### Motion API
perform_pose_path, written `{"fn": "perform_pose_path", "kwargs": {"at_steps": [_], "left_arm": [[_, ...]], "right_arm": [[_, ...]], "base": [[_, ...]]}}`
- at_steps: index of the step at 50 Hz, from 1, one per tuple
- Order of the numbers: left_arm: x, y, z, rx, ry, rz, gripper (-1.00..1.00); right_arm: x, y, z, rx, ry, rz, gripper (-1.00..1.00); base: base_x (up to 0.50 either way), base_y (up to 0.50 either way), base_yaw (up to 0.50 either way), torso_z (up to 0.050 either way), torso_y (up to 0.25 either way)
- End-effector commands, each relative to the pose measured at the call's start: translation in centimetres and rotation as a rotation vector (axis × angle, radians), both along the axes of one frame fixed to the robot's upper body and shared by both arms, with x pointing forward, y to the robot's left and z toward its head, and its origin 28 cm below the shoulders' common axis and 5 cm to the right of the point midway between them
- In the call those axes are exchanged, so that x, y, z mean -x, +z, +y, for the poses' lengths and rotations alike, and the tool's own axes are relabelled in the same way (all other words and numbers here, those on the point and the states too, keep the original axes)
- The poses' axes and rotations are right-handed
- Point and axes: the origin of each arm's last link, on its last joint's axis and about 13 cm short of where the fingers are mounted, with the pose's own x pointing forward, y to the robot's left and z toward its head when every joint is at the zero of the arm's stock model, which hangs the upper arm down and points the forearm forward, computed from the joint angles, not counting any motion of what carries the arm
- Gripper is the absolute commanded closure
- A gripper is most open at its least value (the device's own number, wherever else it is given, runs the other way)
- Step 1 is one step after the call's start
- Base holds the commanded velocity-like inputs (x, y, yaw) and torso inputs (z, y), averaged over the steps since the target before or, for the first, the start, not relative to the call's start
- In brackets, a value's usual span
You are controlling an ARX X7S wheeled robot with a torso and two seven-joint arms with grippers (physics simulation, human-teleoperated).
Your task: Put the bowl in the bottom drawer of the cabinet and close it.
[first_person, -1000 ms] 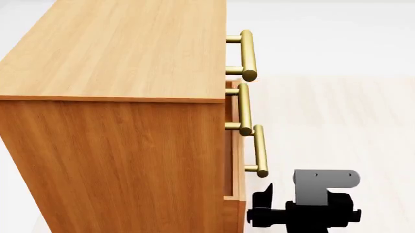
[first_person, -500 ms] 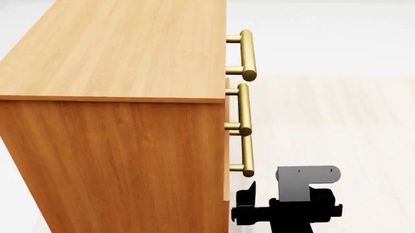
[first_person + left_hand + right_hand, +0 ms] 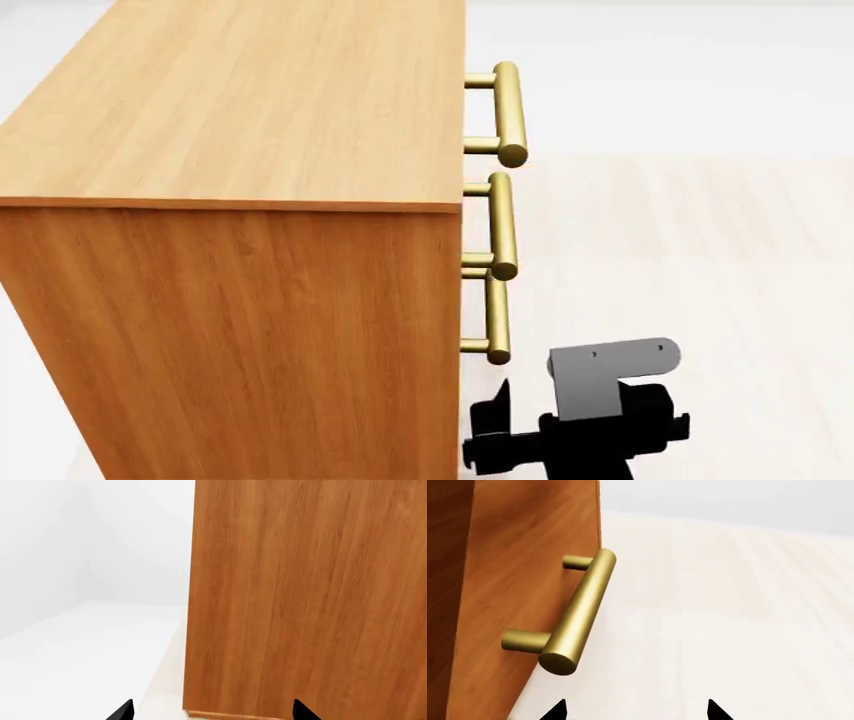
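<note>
Bottom drawer [image 3: 475, 330] looks flush with the cabinet [image 3: 240, 200]; bowl not visible, presumably inside; right gripper [image 3: 497, 432] sits near its handle [image 3: 579, 612], jaws open; left gripper [image 3: 210, 715] open too; confirm full closure with 1 gentle push.

The right pincer [image 3: 491, 425] hangs low, fingers spread and empty — the left pincer [image 3: 212, 712] likewise parted.

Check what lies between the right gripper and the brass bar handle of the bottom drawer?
Nothing: in the right wrist view only bare pale floor separates the right gripper from the lowest brass bar handle.
</note>
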Motion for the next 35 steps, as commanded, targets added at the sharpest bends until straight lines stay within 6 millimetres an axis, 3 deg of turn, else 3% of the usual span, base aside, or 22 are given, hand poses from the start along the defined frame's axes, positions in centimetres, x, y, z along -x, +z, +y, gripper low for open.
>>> {"fn": "perform_pose_path", "kwargs": {"at_steps": [1,4,6,11,14,17,19,24,35], "left_arm": [[0.0,-0.3,0.0,0.000,0.000,0.000,-1.00],[0.0,-0.4,0.0,-0.001,0.000,0.000,-1.00],[-0.1,0.7,0.0,-0.002,0.001,-0.001,-1.00],[0.0,-0.1,0.0,-0.003,0.003,-0.002,-1.00],[-0.1,0.7,0.0,-0.002,0.005,-0.003,-1.00],[0.0,-0.2,0.1,-0.001,0.008,-0.003,-1.00],[-0.1,0.6,0.1,-0.001,0.008,-0.004,-1.00],[-0.1,0.5,0.1,-0.001,0.009,-0.003,-1.00],[0.0,0.8,-0.1,-0.019,0.013,0.003,-1.00]], "right_arm": [[0.8,-1.0,2.0,-0.086,0.076,0.042,-1.00],[0.7,-1.2,1.6,-0.081,0.022,0.047,-1.00],[0.6,-1.3,1.2,-0.075,-0.002,0.046,-1.00],[0.9,-1.3,0.1,-0.062,-0.062,0.040,-1.00],[0.9,-1.3,-0.4,-0.053,-0.089,0.033,-1.00],[0.9,-1.3,-0.8,-0.043,-0.104,0.030,-1.00],[0.9,-1.2,-1.1,-0.036,-0.116,0.023,-1.00],[0.7,-1.0,-2.0,-0.034,-0.155,0.014,-1.00],[1.2,1.3,-4.1,-0.034,-0.242,-0.057,-1.00]], "base": [[0.00,0.00,0.00,0.000,0.000],[0.00,0.00,0.00,0.000,0.000],[0.00,0.00,0.00,0.000,0.000],[0.00,0.00,0.00,0.000,0.000],[0.00,0.00,0.00,0.000,0.000],[0.00,0.00,0.00,0.000,0.000],[0.00,0.00,0.00,0.000,0.000],[0.00,0.00,0.00,0.000,0.000],[0.00,0.00,0.00,0.000,0.000]]}}
